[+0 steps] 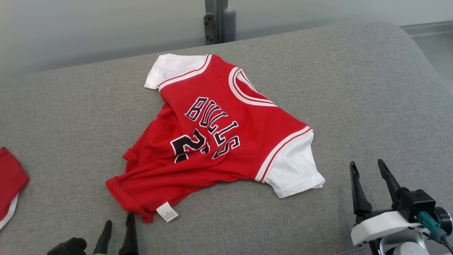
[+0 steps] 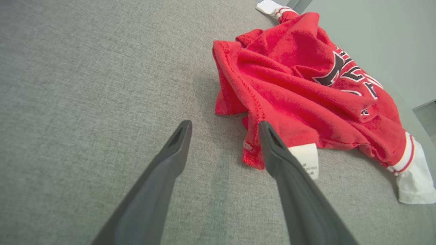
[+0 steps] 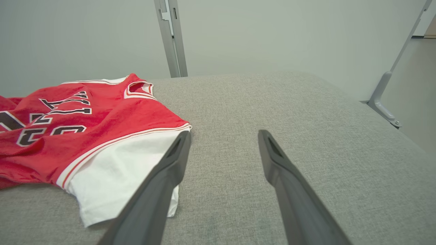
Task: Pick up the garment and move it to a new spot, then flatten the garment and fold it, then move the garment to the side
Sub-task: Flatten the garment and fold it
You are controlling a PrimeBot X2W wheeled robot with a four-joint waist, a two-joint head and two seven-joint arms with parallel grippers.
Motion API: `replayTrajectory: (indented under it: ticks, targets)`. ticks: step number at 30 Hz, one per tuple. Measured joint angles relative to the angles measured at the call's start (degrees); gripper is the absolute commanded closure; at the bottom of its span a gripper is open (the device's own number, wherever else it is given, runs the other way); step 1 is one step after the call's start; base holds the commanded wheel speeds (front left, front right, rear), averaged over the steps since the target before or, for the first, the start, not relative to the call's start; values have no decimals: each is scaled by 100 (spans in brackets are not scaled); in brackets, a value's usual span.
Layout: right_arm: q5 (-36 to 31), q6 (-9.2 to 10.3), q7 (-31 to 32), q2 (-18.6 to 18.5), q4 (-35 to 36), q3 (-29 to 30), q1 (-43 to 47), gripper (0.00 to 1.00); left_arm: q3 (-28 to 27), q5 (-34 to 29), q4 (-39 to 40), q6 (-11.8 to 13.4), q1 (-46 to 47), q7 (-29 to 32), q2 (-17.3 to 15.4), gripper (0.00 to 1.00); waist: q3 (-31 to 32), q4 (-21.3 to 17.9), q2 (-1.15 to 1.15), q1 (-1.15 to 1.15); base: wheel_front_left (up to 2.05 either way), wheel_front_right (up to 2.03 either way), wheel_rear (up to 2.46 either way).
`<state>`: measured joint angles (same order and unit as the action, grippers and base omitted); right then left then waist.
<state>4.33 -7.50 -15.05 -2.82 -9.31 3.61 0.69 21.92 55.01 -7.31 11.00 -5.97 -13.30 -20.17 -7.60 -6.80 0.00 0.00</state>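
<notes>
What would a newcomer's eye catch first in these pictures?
The red jersey, with white sleeves and BULLS lettering, lies rumpled in the middle of the grey cushion. The left pincer is open at its hem, by the white label; the right pincer is open beside one white sleeve.

second red cloth [image 1: 9,177]: cut off by the head view's left edge.
care label [image 1: 167,211]: print too small to read.
jersey [image 1: 219,134] number: partly lost in folds.
left gripper [image 1: 119,218]: body cut off by the bottom edge.
</notes>
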Motion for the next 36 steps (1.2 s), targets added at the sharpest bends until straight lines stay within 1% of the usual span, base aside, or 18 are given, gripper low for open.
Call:
replayTrajectory:
  ticks: [2, 4, 9, 13, 17, 19, 22, 23, 24, 25, 26, 27, 28, 32, 35, 36]
  targets:
    - [-1, 0, 0, 1, 7, -21, -1, 0, 167, -87, 241, 63, -55, 64, 94, 0, -5, 19, 0, 0, 0, 0, 0]
    - [-2, 0, 0, 1, 11, -40, -1, 0, 322, -131, 296, 118, -38, 174, 157, 0, -14, 27, 0, 0, 0, 0, 0]
    - [-51, 0, 0, 4, 5, -111, -19, 0, 749, -478, -64, 310, 220, 425, 304, 0, -31, -37, 0, 0, 0, 0, 0]
    - [-58, 0, 0, 1, 7, -80, -32, 0, 780, -516, -356, 423, 298, 392, 425, 0, -37, -165, 0, 0, 0, 0, 0]
    - [-58, 0, 0, 1, 4, -71, -21, 0, 681, -546, -514, 523, 321, 267, 423, 0, -44, -289, 0, 0, 0, 0, 0]
    - [-53, 0, 0, 0, 2, -65, -16, 0, 643, -548, -537, 548, 321, 253, 390, 4, -46, -338, 0, 0, 0, 0, 0]
    - [-42, 0, 0, 0, 2, -65, -3, 0, 594, -545, -531, 563, 300, 212, 343, 24, -36, -379, 0, 0, 0, 0, 0]
    - [-40, 0, 0, 0, 2, -64, 2, 0, 581, -537, -526, 563, 292, 211, 325, 34, -35, -381, 0, 0, 0, 0, 0]
    - [-29, 0, 0, 0, 2, -66, 3, 0, 572, -536, -520, 563, 282, 208, 312, 50, -38, -379, 0, 0, 0, 0, 0]
    - [-21, 0, 0, 1, 2, -66, 2, 0, 569, -530, -513, 563, 270, 207, 302, 56, -40, -374, 0, 0, 0, 0, 0]
    - [-11, 0, 0, 1, 2, -64, 2, 0, 569, -523, -512, 556, 259, 207, 289, 67, -43, -366, 0, 0, 0, 0, 0]
    - [2, 0, 0, 0, 2, -64, 2, 0, 589, -523, -510, 520, 250, 218, 265, 85, -45, -356, 0, 0, 0, 0, 0]
    - [2, 0, 0, 1, 1, -59, 2, 0, 604, -519, -498, 467, 247, 241, 252, 100, -47, -344, 0, 0, 0, 0, 0]
    - [1, 0, 0, 1, 5, -7, 3, 0, 634, -456, -367, 215, 250, 260, 198, 100, -47, -262, 0, 0, 0, 0, 0]
    - [1, 0, 0, 3, 1, 19, 37, 0, 666, -368, -121, -104, 248, 301, 54, 100, -32, -165, 0, 0, 0, 0, 0]
    - [1, 0, 0, 1, -1, 27, 47, 0, 692, -369, -1, -218, 244, 344, -40, 100, -24, -129, 0, 0, 0, 0, 0]
